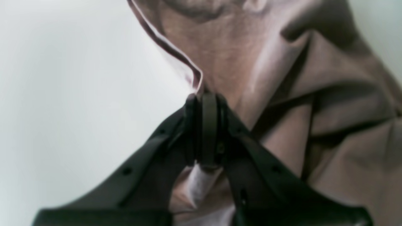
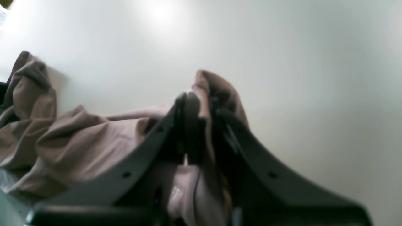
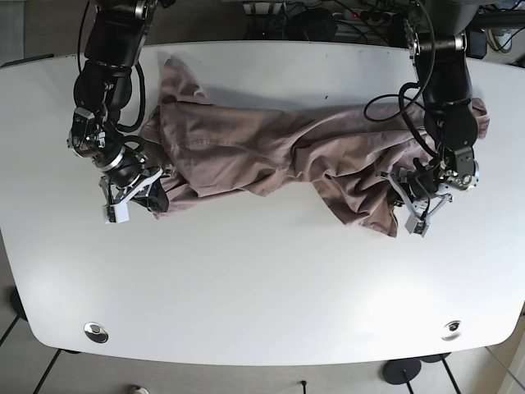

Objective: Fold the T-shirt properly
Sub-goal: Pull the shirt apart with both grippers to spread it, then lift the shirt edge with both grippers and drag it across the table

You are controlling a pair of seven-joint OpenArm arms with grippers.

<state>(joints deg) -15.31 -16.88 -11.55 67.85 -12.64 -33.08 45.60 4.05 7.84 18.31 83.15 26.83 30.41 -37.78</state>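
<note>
- The T-shirt (image 3: 279,156) lies crumpled and stretched across the white desk (image 3: 262,279) between both arms.
- Left tool (image 1: 205,103) is clamped on a hemmed edge.
- Right tool (image 2: 199,103) pinches bunched fabric.

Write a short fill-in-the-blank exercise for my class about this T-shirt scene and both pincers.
1. Both pincers are shut on the ____.
2. The T-shirt lies ____, not folded.
3. The table beneath is ____ in colour.
4. The left pincer grips a ____ edge; the right pincer grips bunched cloth.

Missing words: T-shirt; crumpled; white; hemmed
</note>
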